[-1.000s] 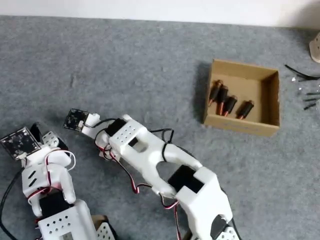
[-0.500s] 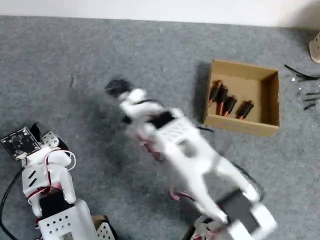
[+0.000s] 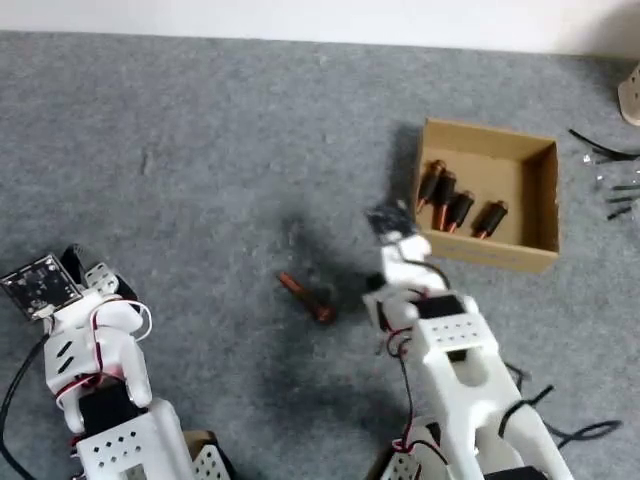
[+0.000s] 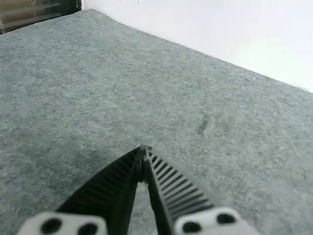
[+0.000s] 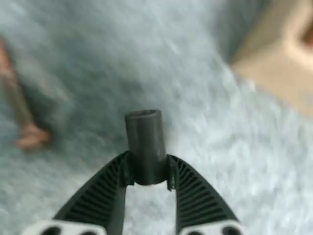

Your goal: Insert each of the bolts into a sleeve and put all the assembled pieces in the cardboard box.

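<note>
My right gripper (image 5: 145,169) is shut on a black sleeve (image 5: 144,142), which sticks out past the fingertips. In the high view this gripper (image 3: 383,292) hangs just left of the cardboard box (image 3: 488,255), near its front corner. A copper bolt (image 3: 306,298) lies alone on the grey carpet, left of the right arm; the right wrist view has the bolt (image 5: 19,115) off to one side and the box (image 5: 274,58) close by. Several assembled pieces (image 3: 460,205) lie inside the box. My left gripper (image 4: 145,152) is shut on nothing, raised over the carpet at the front left.
Black cable ties and small parts (image 3: 612,180) lie on the carpet right of the box. A beige object (image 3: 630,95) sits at the far right edge. A white wall (image 3: 320,18) bounds the far side of the carpet.
The right arm has swung from beside the left arm across to the right, up to the box, carrying the sleeve. The bolt now lies uncovered on the carpet. The left arm has not moved.
</note>
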Robot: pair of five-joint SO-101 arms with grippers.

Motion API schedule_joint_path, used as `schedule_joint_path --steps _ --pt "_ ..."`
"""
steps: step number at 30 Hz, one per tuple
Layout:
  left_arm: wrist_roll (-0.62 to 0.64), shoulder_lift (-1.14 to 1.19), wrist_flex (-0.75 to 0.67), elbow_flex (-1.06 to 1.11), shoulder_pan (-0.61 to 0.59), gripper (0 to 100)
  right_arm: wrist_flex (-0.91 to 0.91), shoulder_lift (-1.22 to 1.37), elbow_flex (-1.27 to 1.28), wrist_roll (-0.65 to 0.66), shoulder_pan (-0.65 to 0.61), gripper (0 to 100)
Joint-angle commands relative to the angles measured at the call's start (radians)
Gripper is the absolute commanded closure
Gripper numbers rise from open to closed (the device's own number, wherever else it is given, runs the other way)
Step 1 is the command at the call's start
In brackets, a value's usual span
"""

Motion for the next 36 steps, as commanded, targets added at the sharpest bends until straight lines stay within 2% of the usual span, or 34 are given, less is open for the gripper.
schedule_joint_path --steps 1,6,10,15,18,22,27,32,36 --pt "-0.054 0.007 -0.021 0.007 0.127 99 -0.030 -0.035 0.021 -0.011 0.028 98.8" --pt "-0.315 0.010 0.000 0.022 0.420 99 -0.030 -0.035 0.025 -0.011 0.028 98.8" --pt "-0.522 0.013 0.161 -0.045 0.587 99 -0.030 -0.035 0.025 -0.011 0.028 98.8" --pt "-0.644 0.013 0.339 -0.148 0.734 99 -0.084 -0.035 0.028 -0.011 0.028 98.8" --pt "-0.709 0.013 0.356 -0.153 0.831 99 -0.087 -0.033 0.030 -0.011 0.028 98.8" --pt "-0.740 0.047 0.359 -0.179 0.860 99 -0.087 -0.033 0.030 -0.011 0.028 98.8" --pt "-0.812 0.348 0.351 -0.311 0.872 99 -0.087 -0.033 0.030 -0.011 0.028 98.8" --pt "-0.868 0.769 0.345 -0.530 0.980 99 -0.088 -0.033 0.030 -0.011 0.030 98.8" --pt "-0.947 1.121 0.350 -0.694 1.061 88 -0.088 -0.033 0.028 -0.011 0.039 98.8"
